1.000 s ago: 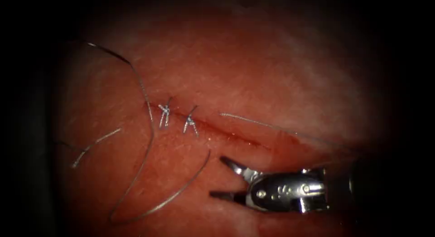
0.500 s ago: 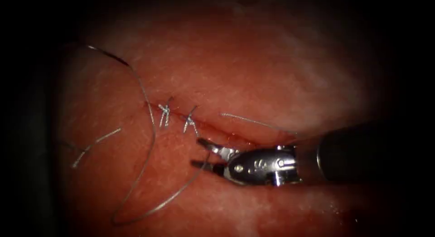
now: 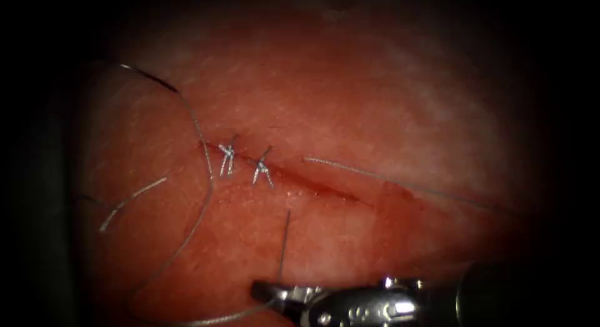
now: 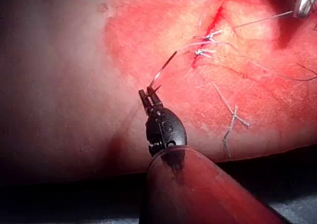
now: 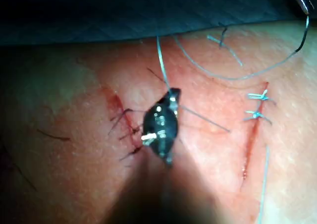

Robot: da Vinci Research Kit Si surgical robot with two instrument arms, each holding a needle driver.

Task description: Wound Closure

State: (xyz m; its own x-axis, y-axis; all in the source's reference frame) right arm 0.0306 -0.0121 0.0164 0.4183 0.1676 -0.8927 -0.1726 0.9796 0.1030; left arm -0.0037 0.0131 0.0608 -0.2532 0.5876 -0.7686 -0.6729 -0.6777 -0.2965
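Note:
The tissue [image 3: 350,102] has a cut [image 3: 312,186] with two knotted stitches [image 3: 226,153] [image 3: 262,171] at its left end. My right tool's jaws [image 3: 262,291] are shut on the thread [image 3: 206,202] near where it comes out of the tissue, below the cut. A short taut stretch runs up from them to that spot. The long loop runs left of the cut and up to a dark curved piece [image 3: 150,77], apparently the needle, lying over the tissue. My left tool's jaws [image 4: 147,94] are shut on that piece's end [image 4: 163,69]. The right tool [image 5: 173,94] grips thread [image 5: 161,60].
A second strand [image 3: 387,177] runs from the cut off to the right. A cut end of thread [image 3: 131,199] lies on the tissue left of the cut. Dark old stitches [image 5: 124,130] sit beside the right tool in its wrist view. Red fluid stains the cut's edges.
The right tool, open, moved left to the thread where it comes out of the tissue, shut on it, then drew back down and away from the cut, pulling the thread straight. The left tool's thread stayed in place.

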